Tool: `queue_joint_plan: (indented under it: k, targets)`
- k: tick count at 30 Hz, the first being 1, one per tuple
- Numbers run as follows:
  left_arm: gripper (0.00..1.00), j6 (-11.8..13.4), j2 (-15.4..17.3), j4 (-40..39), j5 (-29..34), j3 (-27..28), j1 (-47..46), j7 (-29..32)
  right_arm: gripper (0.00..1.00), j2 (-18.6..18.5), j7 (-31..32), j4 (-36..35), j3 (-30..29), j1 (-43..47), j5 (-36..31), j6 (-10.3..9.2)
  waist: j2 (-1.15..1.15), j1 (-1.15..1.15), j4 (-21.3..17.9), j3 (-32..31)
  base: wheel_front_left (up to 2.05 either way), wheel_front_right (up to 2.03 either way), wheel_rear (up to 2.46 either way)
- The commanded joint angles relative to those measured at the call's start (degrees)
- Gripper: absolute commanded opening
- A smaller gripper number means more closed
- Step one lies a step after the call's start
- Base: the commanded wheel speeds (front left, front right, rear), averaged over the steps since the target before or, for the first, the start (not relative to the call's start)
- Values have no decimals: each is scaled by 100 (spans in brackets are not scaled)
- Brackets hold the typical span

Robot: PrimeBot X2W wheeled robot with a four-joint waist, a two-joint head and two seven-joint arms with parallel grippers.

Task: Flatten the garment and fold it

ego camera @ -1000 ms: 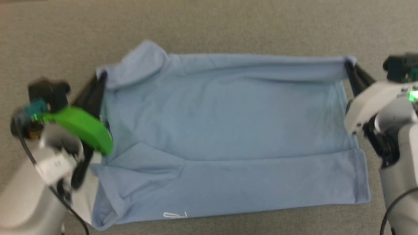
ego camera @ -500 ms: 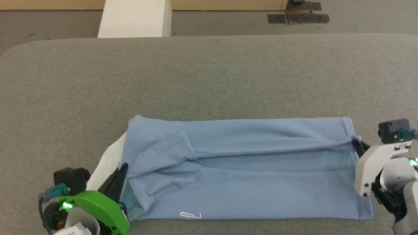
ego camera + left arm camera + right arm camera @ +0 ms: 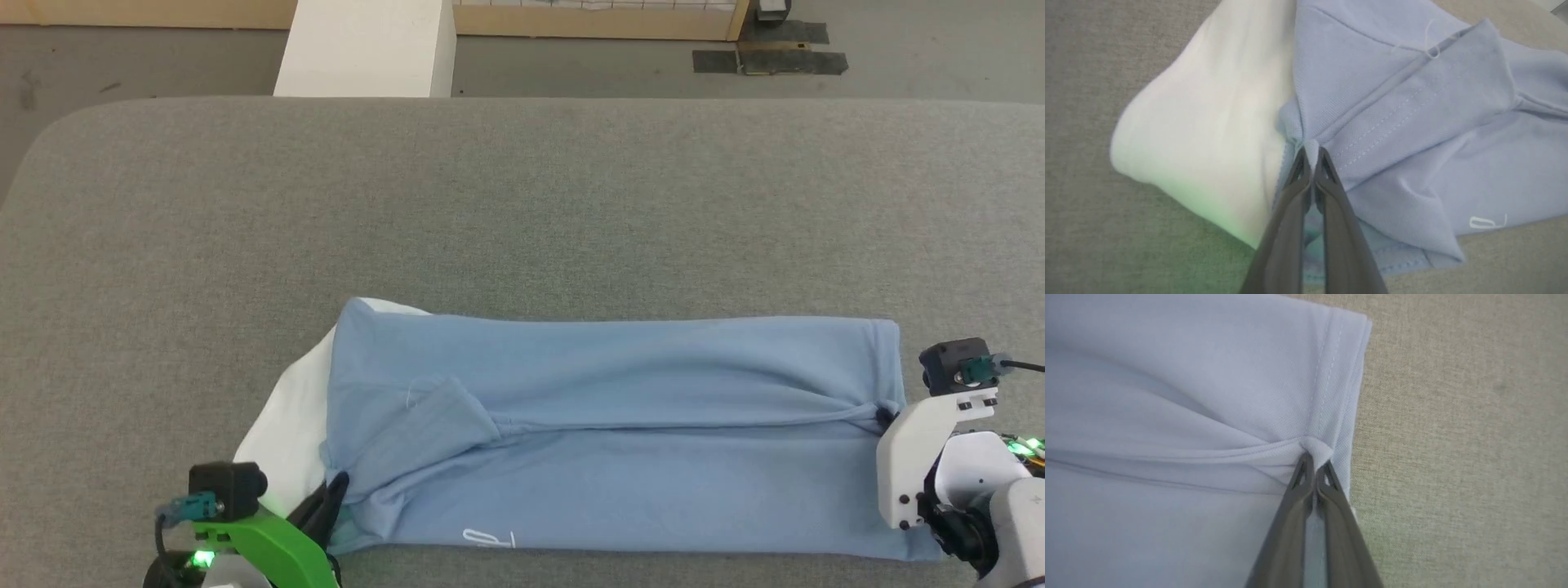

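Observation:
The garment (image 3: 620, 425) is a light blue knit shirt lying folded lengthwise on the grey table, with a small white outline mark (image 3: 488, 539) near its front edge. A white collar part (image 3: 294, 416) sticks out at its left end. My left gripper (image 3: 333, 494) is shut on a pinch of blue cloth by the collar, seen close in the left wrist view (image 3: 1311, 153). My right gripper (image 3: 886, 418) is shut on a bunched fold at the hemmed right edge (image 3: 1314, 457). The top layer sags in a crease between the two grips.
The grey padded table (image 3: 522, 204) stretches wide behind the garment, with its far edge and rounded left corner in view. Beyond it on the floor stand a white block (image 3: 367, 49) and a wooden frame (image 3: 588, 20).
Both grippers have drawn the far edge of the shirt toward the near edge, doubling it over. The head camera has tilted up, bringing the table's far edge and floor into view.

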Motion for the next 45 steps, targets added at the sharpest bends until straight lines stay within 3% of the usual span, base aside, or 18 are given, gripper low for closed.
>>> queue_joint_plan:
  k: [1, 2, 3, 9, 17, 22, 27, 33, 45]
  targets:
    - [33, -22, -51, 64, -9, -13, -46, -21, 100, 64, 85, 87, -24, 94, -1, -8, 0, 0, -32, -73, 0, 0, 0]
    - [87, -29, -105, 85, -62, 0, -13, -59, 100, 103, 87, 41, -79, 126, 24, -8, 0, 0, -39, -119, 0, 0, 0]
    - [100, -37, -137, 90, -101, 8, 20, -84, 100, 135, 83, -6, -126, 162, 46, -8, 0, 0, -43, -165, 0, 0, 0]
    - [100, 38, -220, -166, -117, 191, 221, -566, 100, 355, -273, -566, -521, 517, 211, -8, 0, 0, -29, -404, 0, 0, 0]
    - [100, 662, -305, -312, 751, 537, 62, -1524, 100, 942, -1207, -1411, -1042, 1006, 226, -8, 0, 0, 19, -560, 0, 0, 0]
    - [100, 778, -514, -326, 1320, 850, -243, -1636, 100, 1152, -1508, -1538, -1280, 1014, 221, -8, 0, 0, 20, -626, 0, 0, 0]
    - [100, 621, -888, -400, 2078, 1369, -524, -1642, 100, 1205, -1555, -1350, -1453, 840, 248, -8, 0, 0, -11, -640, 0, 0, 0]
    - [100, 320, -1268, -173, 2676, 1813, -626, -1643, 100, 1208, -1166, -559, -1688, 403, 294, -8, 0, 0, -128, -646, 0, 0, 0]
    - [100, -233, -1804, 115, 3205, 2213, -571, -1644, 100, 1210, -113, 977, -1720, -326, -187, -8, 0, 0, -103, -642, 0, 0, 0]
